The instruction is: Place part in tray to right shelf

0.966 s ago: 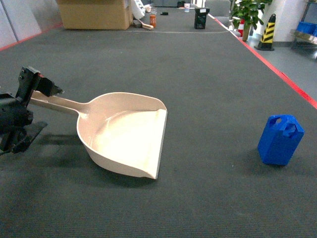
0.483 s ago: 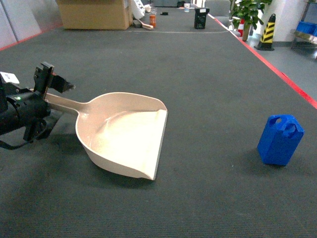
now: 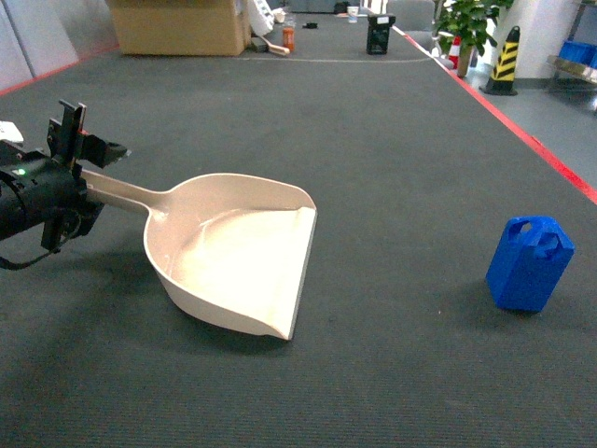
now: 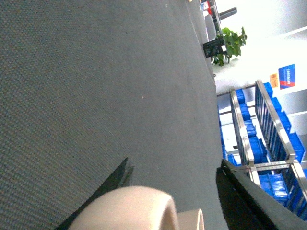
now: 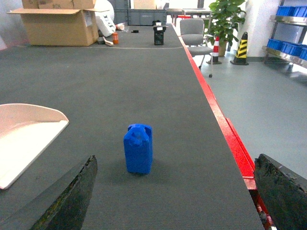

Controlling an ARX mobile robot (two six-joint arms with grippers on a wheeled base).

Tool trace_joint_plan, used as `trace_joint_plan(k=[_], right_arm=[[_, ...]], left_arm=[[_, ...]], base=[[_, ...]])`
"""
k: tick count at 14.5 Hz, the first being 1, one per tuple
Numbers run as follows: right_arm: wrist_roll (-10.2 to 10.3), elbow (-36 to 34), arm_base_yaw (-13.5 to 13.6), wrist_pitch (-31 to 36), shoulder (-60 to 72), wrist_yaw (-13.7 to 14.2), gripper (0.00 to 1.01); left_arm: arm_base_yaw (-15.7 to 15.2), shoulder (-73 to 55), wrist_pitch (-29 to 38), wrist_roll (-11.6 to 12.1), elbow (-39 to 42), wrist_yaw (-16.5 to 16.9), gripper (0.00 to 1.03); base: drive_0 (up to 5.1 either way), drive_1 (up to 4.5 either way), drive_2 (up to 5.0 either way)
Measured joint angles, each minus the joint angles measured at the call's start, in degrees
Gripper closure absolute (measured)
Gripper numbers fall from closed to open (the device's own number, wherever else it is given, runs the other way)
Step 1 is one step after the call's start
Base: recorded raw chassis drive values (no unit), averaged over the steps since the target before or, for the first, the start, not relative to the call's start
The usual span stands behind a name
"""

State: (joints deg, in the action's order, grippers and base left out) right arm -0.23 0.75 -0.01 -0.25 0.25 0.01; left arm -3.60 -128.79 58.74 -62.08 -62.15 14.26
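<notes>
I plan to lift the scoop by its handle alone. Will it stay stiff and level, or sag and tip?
Probably stiff: the scoop looks like one moulded plastic piece holding its shape. It seems thin-walled, so likely light. The left tool sits at the handle's far end, away from the wide pan, so the lip may droop when raised.

We're in a warehouse or logistics test hall here: a broad stretch of dark grey carpet [image 3: 373, 140] edged by a red floor line [image 3: 522, 131], a big open cardboard box [image 5: 60, 26] at the far end, a yellow-and-black striped bollard [image 3: 506, 58] beside a potted plant [image 5: 224, 17], a grey office chair [image 5: 194, 36], and steel racks [image 4: 261, 143] stacked with blue crates [image 4: 278, 184] along the side.
</notes>
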Motion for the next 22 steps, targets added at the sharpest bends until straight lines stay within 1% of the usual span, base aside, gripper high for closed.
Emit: trace_joint_plan(k=[2, 3, 4, 5, 6, 7, 8, 9, 10, 11, 12, 13, 15, 17, 22], right_arm=[[0.02, 0.00, 0.00, 0.00, 0.00, 0.00, 0.03], [0.02, 0.00, 0.00, 0.00, 0.00, 0.00, 0.03], [0.00, 0.00, 0.00, 0.00, 0.00, 0.00, 0.03], [0.00, 0.00, 0.00, 0.00, 0.00, 0.00, 0.03], [0.00, 0.00, 0.00, 0.00, 0.00, 0.00, 0.03], [0.00, 0.00, 0.00, 0.00, 0.00, 0.00, 0.03], [0.00, 0.00, 0.00, 0.00, 0.00, 0.00, 0.03], [0.00, 0.00, 0.00, 0.00, 0.00, 0.00, 0.03], [0.00, 0.00, 0.00, 0.00, 0.00, 0.00, 0.03], [0.02, 0.00, 0.00, 0.00, 0.00, 0.00, 0.03], [0.02, 0.00, 0.00, 0.00, 0.00, 0.00, 0.03], [0.00, 0.00, 0.00, 0.00, 0.00, 0.00, 0.03], [0.02, 0.00, 0.00, 0.00, 0.00, 0.00, 0.03], [0.02, 0.00, 0.00, 0.00, 0.00, 0.00, 0.03], [0.02, 0.00, 0.00, 0.00, 0.00, 0.00, 0.03]], left_arm=[[0.04, 0.00, 1.79, -0.72, 0.37, 0.61, 0.59], [0.07, 0.00, 2.21, -0.92, 0.50, 0.87, 0.61], [0.13, 0.00, 3.15, -1.18, 0.92, 1.44, 0.66], [0.52, 0.07, 5.03, -2.12, 2.05, 2.21, 0.77], [1.18, 0.22, 6.45, -3.89, 3.34, 2.45, 0.88], [1.38, 0.66, 7.74, -4.74, 4.26, 2.67, 0.88], [2.25, 4.52, 13.49, -8.57, 8.79, 3.08, 0.90], [4.22, 13.88, 14.86, -13.60, 14.56, 4.50, 0.90], [8.20, 20.33, 14.64, -17.49, 21.14, 7.13, 0.90], [10.14, 22.51, 14.78, -19.54, 22.18, 8.13, 0.90], [10.91, 21.99, 14.62, -17.35, 19.10, 7.65, 0.90], [12.72, 22.08, 14.73, -15.72, 17.53, 8.76, 0.90], [13.92, 22.10, 14.78, -15.39, 19.78, 9.51, 0.90], [14.32, 22.10, 14.43, -14.84, 21.42, 9.99, 0.90], [14.32, 22.10, 14.88, -14.53, 21.40, 9.99, 0.90]], base=[[0.0, 0.00, 0.0], [0.0, 0.00, 0.0], [0.0, 0.00, 0.0], [0.0, 0.00, 0.0], [0.0, 0.00, 0.0], [0.0, 0.00, 0.0], [0.0, 0.00, 0.0], [0.0, 0.00, 0.0], [0.0, 0.00, 0.0], [0.0, 0.00, 0.0], [0.0, 0.00, 0.0], [0.0, 0.00, 0.0], [0.0, 0.00, 0.0], [0.0, 0.00, 0.0], [0.0, 0.00, 0.0]])
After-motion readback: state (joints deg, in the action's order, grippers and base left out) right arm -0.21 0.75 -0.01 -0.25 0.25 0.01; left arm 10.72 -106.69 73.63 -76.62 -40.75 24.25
